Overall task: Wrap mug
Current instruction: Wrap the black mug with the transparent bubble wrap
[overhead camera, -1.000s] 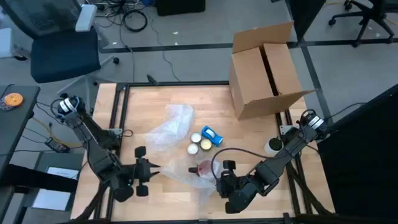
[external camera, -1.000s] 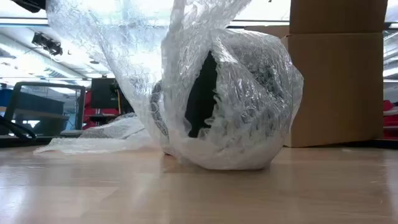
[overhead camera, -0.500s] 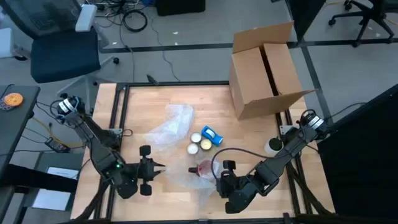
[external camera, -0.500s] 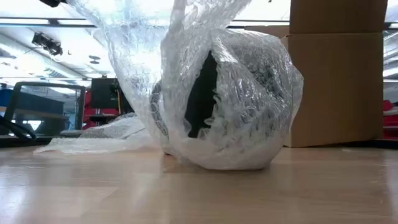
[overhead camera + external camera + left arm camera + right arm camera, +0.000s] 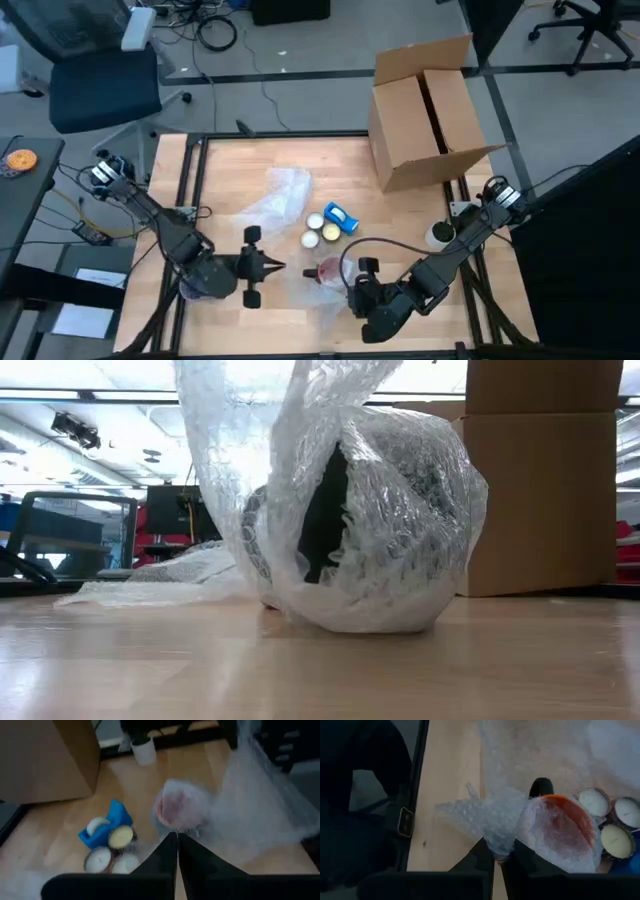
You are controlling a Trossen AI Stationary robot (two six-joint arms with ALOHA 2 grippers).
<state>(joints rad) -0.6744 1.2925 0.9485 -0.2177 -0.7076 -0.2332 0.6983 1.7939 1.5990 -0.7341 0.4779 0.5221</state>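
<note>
Between the right gripper jaws, pinched tight, sits a crinkly fold of clear bubble wrap. That bumpy sheet bulges round the mug, reddish inside with a dark handle, standing near the front edge of the pale wood worktop. Left gripper points at it, jaws closed on nothing. Beside it are round tealight candles, a blue holder, and a plain cardboard box; no readable writing.
</note>
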